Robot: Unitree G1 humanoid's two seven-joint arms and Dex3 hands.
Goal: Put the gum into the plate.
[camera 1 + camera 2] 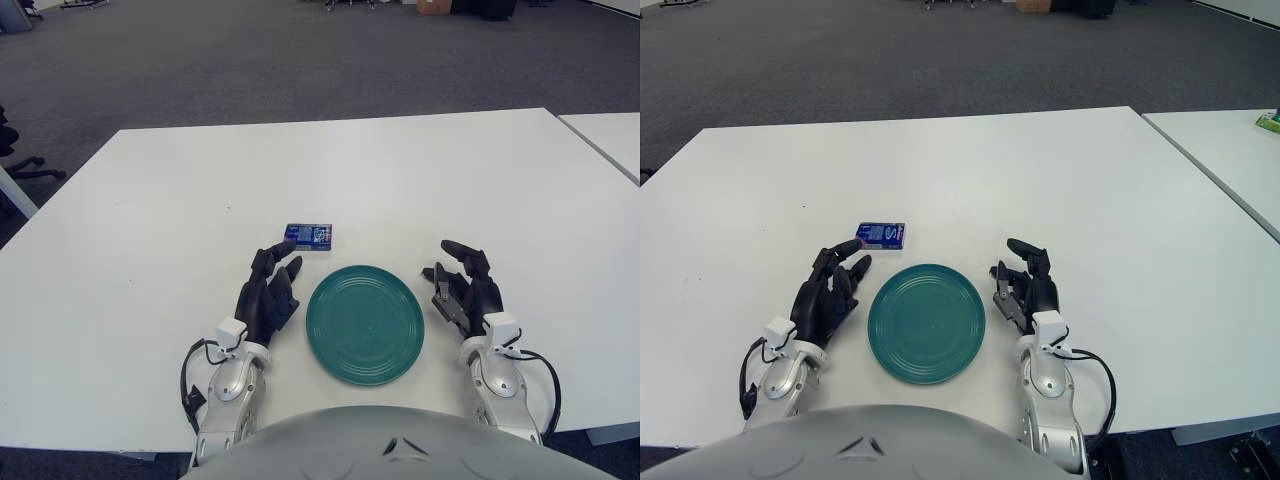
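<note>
A small blue gum pack [309,236] lies flat on the white table [330,170], just beyond the far left rim of a round teal plate [364,323]. The plate holds nothing. My left hand [270,285] is held above the table to the left of the plate, fingers spread and empty, its fingertips [283,245] a short way from the gum pack. My right hand [462,278] rests on the table to the right of the plate, fingers relaxed and empty.
A second white table [612,135] stands at the right with a narrow gap between. A small green object [1269,121] sits on it. Grey carpet lies beyond the far edge. A dark office chair [15,150] is at the left.
</note>
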